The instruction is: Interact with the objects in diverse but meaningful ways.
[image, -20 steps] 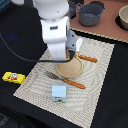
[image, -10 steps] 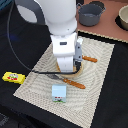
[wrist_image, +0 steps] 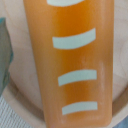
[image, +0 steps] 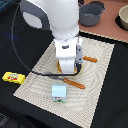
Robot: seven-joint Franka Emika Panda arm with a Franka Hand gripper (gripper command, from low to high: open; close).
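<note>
Black surface (image: pixel 15 107) carries a striped mat (image: pixel 97 75). Arm hides the hand; its opening cannot be told. Orange block (wrist_image: pixel 67 60) fills the wrist view. Carton (image: pixel 59 92) and yellow packet (image: pixel 13 77) lie nearby.

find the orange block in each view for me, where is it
Exterior view: the orange block peeks out under the gripper, mid-placemat, mostly hidden by the arm.
Wrist view: the block fills the frame, with pale stripes.
Shared landmark: the round wooden plate beneath it.
</note>
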